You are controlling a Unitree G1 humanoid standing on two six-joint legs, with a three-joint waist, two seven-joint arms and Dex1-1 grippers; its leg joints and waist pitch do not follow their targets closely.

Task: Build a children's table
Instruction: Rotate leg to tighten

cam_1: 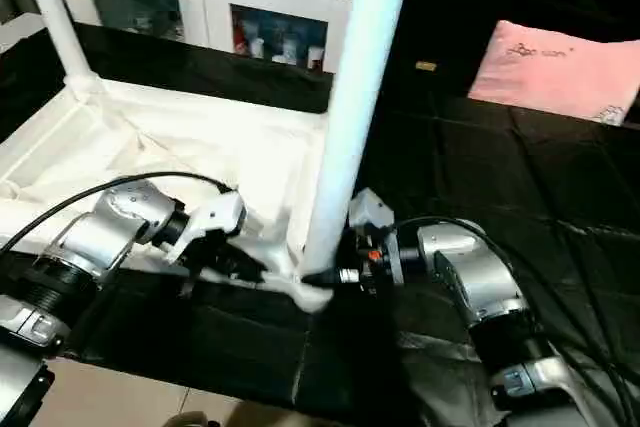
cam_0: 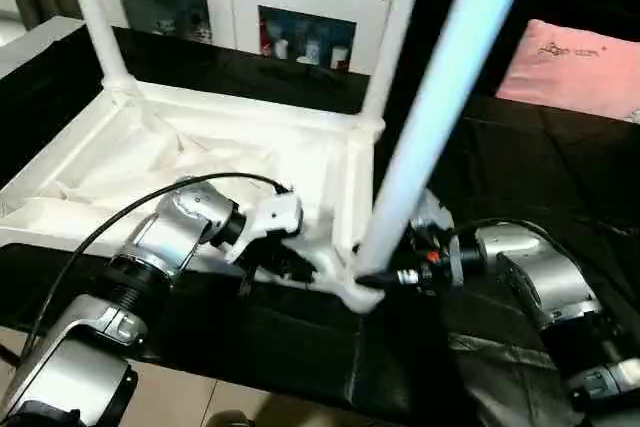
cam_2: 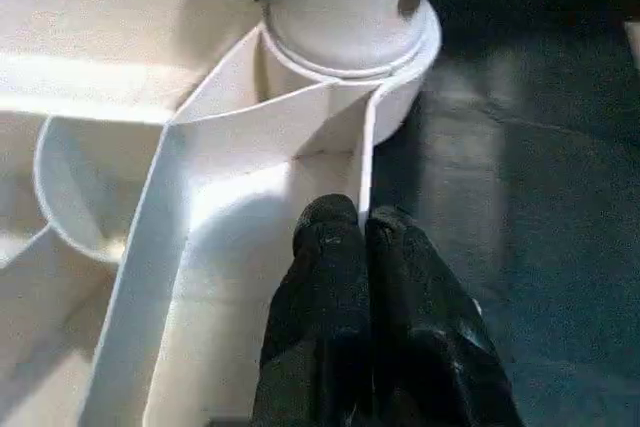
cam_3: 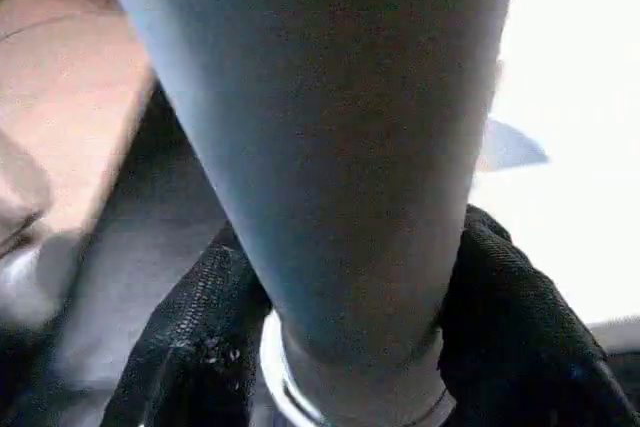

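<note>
Now: tabletop (cam_0: pixel 200 162) upside down on black surface (cam_0: pixel 300 347) | two far legs (cam_0: pixel 95 7) upright in sockets | near-right leg (cam_0: pixel 440 97) standing in its socket (cam_2: pixel 350 47), my right fingers (cam_3: pixel 500 317) grasping its base | left fingers (cam_2: pixel 345 307) clenched on rim | fourth leg left.

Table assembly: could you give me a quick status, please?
Left pincer shut on tabletop rim. Right pincer shut on near corner leg at its socket. Two far legs standing. Nothing in the way.
</note>
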